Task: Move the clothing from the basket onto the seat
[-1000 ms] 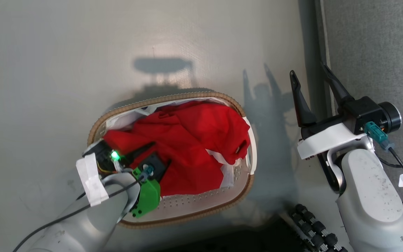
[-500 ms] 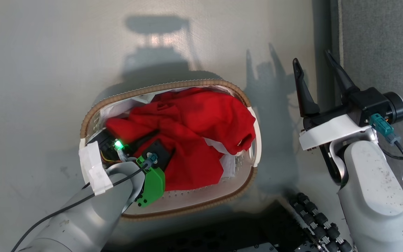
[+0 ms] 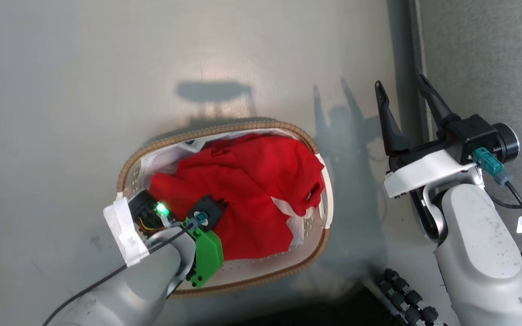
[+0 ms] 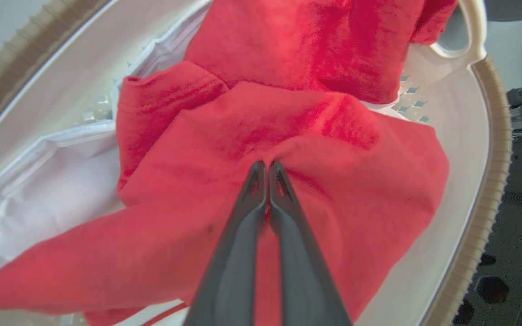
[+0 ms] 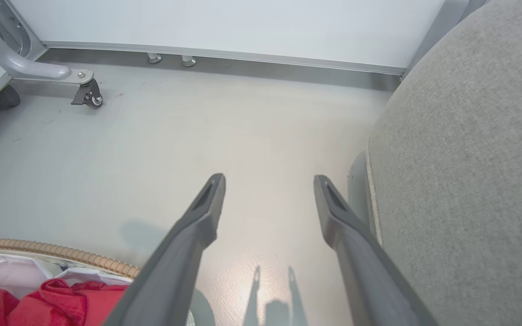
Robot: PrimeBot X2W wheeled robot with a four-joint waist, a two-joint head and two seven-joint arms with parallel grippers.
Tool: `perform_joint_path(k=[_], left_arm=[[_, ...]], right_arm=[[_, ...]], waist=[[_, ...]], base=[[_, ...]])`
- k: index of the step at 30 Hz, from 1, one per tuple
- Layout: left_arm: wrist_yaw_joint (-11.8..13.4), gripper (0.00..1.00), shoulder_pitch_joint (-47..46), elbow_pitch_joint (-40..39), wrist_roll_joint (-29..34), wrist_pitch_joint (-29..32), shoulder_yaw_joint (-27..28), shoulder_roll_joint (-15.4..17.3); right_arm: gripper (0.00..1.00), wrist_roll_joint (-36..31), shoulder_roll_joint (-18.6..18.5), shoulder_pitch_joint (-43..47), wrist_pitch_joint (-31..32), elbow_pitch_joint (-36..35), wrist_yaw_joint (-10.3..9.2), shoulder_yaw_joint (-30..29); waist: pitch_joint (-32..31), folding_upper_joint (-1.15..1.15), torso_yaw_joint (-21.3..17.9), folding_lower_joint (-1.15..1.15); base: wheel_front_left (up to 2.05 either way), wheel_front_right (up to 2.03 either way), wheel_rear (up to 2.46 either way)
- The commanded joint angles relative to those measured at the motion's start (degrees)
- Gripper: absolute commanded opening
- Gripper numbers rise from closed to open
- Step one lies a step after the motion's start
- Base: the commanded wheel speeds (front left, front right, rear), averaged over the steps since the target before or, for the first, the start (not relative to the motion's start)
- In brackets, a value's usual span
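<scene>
Left gripper [image 4: 264,166], fingertips together, pinches the bright red soft garment [image 3: 252,181] inside the oval white plastic basket [image 3: 252,267]; right gripper [image 3: 399,81], at its three o'clock, gapes wide, empty.

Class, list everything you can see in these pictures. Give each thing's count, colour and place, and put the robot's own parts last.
clothing: one, red with white trim, heaped in the basket
basket: one, white with a brown rim, on the floor
liner: one, white, inside the basket beside and under the clothing
seat: one, grey, to the right of the basket, apart from it
floor: one, pale grey, under the basket
caster: one, dark, on a grey metal leg near the far wall
left gripper: one, dark fingers, shut on a fold of the clothing
right gripper: one, dark fingers, open and empty, between basket and seat
</scene>
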Motion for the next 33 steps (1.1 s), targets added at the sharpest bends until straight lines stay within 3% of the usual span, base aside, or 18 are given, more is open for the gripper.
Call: perform_joint_path(k=[1,6,9,20,28,33], left_arm=[[-0.2,0.0,1.4,-0.8,-0.8,0.0,0.3,0.2],[-0.2,0.0,4.5,-4.4,-2.1,0.0,3.2,0.5],[-0.2,0.0,7.2,-6.4,-2.7,0.0,8.0,0.4],[-0.2,0.0,20.8,-19.3,4.4,0.0,23.6,0.0],[-0.2,0.0,27.6,-30.4,9.5,0.0,31.1,-1.3],[-0.2,0.0,30.0,-36.2,8.9,0.0,36.1,-2.5]], right_arm=[[1.0,0.3,-0.2,1.0,-0.3,0.4,-0.04,0.0],[1.0,0.4,-0.2,2.7,-0.3,1.4,-0.04,-0.5],[1.0,0.4,-0.2,4.4,-0.3,2.2,-0.04,-1.0],[1.0,1.5,-0.2,11.5,-0.3,4.9,-0.04,-2.0],[1.0,1.5,-0.2,16.5,-0.3,6.4,-0.04,-2.5],[1.0,1.7,-0.2,19.1,-0.3,7.2,-0.04,-2.3]], waist=[[-5.3,0.0,0.0,0.0],[-11.6,0.0,1.1,0.0],[-15.7,0.0,2.1,0.0],[-30.1,0.0,5.2,0.0],[-38.3,0.0,6.9,0.0],[-42.2,0.0,7.3,0.0]], base=[[0.0,0.0,0.0],[0.0,0.0,0.0],[0.0,0.0,0.0],[0.0,0.0,0.0],[0.0,0.0,0.0],[0.0,0.0,0.0]])
